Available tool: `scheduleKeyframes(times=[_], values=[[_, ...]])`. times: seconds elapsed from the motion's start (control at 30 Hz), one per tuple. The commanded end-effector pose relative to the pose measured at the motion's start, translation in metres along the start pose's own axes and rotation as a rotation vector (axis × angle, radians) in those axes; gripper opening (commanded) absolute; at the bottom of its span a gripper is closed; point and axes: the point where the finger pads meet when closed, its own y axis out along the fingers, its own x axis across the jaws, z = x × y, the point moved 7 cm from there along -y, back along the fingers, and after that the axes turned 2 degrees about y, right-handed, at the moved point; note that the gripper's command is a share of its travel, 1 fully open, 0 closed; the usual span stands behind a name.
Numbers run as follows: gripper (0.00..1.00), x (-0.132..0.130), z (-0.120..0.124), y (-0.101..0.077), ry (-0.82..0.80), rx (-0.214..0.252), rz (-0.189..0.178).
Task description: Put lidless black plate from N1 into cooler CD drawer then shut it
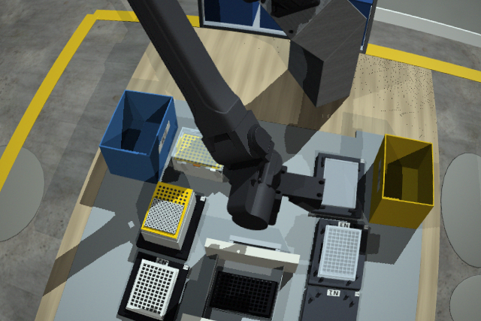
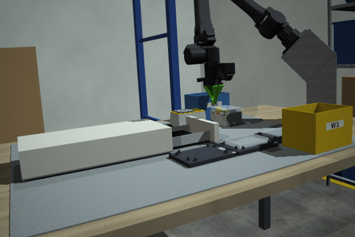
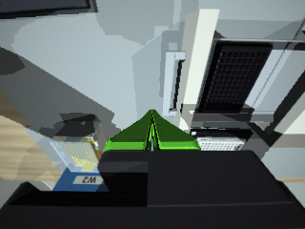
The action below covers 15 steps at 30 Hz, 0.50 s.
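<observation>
The black plate point(image 1: 243, 294) lies flat in the open drawer of the white cooler CD point(image 2: 94, 142), behind the drawer's front panel point(image 1: 252, 251). It also shows in the wrist view point(image 3: 231, 76). The bar handle point(image 1: 254, 240) sits on the arm side of the panel and shows in the wrist view point(image 3: 172, 83). Nest N1 point(image 1: 332, 301) is empty. My gripper point(image 2: 213, 96) hangs above the bench, on the arm side of the drawer front and well above the handle. Its green fingers point(image 3: 152, 129) are shut together on nothing. In the top view the wrist hides the fingers.
A blue bin point(image 1: 137, 140) stands at the left and a yellow bin point(image 1: 406, 181) at the right. A clear-lidded tip box point(image 1: 196, 152), a yellow tip rack point(image 1: 167, 212), a white plate point(image 1: 149, 288), a clear plate point(image 1: 340, 257) and a lidded plate point(image 1: 340, 183) surround the drawer.
</observation>
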Motion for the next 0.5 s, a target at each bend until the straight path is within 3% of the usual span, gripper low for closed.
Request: scheduleKeyframes(times=[0.0,0.13,0.33,0.47], values=[[0.00,0.000,0.008,-0.010,0.013,-0.004,0.042],[0.00,0.016,0.011,-0.006,0.016,-0.001,0.038],[0.00,0.003,0.006,-0.013,0.017,-0.009,0.067],[0.00,0.014,0.004,-0.011,-0.001,-0.009,0.043]])
